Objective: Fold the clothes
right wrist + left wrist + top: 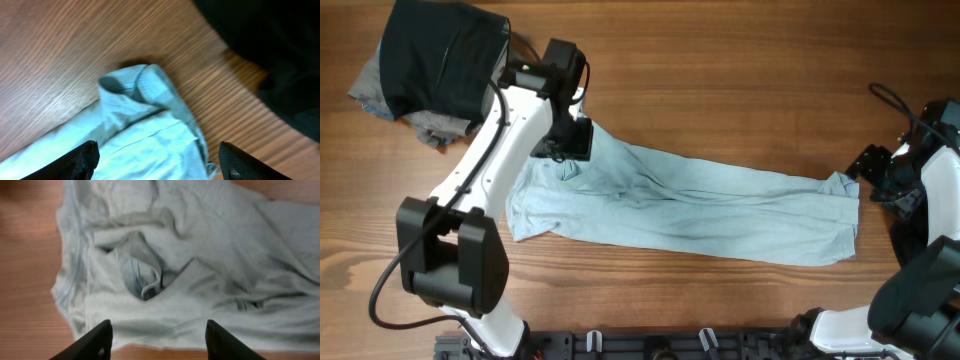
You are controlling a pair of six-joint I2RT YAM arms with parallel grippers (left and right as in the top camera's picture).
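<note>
The rumpled pale blue fabric T-shirt [690, 205] stretches from nine to three o'clock across the brown wooden table [720, 80], the left gripper [157, 330] at its nine o'clock end and the right gripper [159, 152] at three, both spread and empty.

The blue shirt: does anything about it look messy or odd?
Yes. The T-shirt lies in a long, slanted strip, not flat. It is bunched and wrinkled around the collar, and its corner at the other end curls over. A black garment lies heaped over a grey one.
</note>
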